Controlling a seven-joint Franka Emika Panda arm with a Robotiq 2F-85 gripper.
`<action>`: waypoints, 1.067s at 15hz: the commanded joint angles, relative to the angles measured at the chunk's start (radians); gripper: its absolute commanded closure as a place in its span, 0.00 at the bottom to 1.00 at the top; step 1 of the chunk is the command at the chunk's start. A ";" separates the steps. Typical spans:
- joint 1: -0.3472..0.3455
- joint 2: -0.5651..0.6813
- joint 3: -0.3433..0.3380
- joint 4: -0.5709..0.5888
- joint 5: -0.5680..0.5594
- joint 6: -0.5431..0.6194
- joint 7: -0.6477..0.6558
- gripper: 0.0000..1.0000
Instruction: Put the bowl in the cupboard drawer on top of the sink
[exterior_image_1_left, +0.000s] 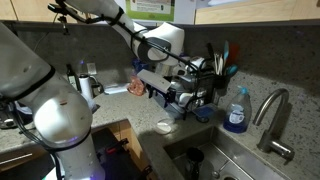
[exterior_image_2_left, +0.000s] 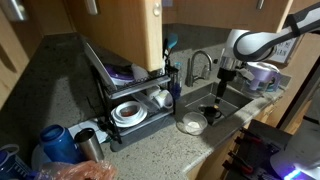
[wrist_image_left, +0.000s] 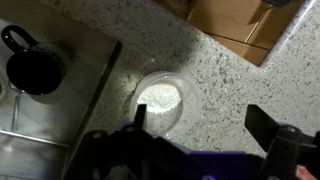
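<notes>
A small clear bowl (wrist_image_left: 163, 97) stands upright on the speckled counter beside the sink, seen in both exterior views (exterior_image_1_left: 164, 126) (exterior_image_2_left: 189, 124). My gripper (wrist_image_left: 203, 122) is open and empty. It hangs above the counter, with one finger over the bowl's rim and the other well to its side. It shows above the sink area in the second exterior view (exterior_image_1_left: 172, 95) (exterior_image_2_left: 222, 88). The wooden cupboard (exterior_image_2_left: 120, 30) hangs above the dish rack; I can see a drawer.
A black mug (wrist_image_left: 32, 68) sits in the steel sink (exterior_image_2_left: 222, 105). A dish rack (exterior_image_2_left: 135, 105) with plates stands on the counter under the cupboard. A faucet (exterior_image_1_left: 272, 110) and a blue soap bottle (exterior_image_1_left: 236, 112) stand behind the sink.
</notes>
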 joint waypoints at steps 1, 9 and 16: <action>0.059 -0.064 0.023 -0.069 0.023 0.053 -0.006 0.00; 0.125 0.019 0.068 -0.026 0.021 0.080 0.071 0.00; 0.126 0.085 0.078 -0.024 0.026 0.112 0.087 0.00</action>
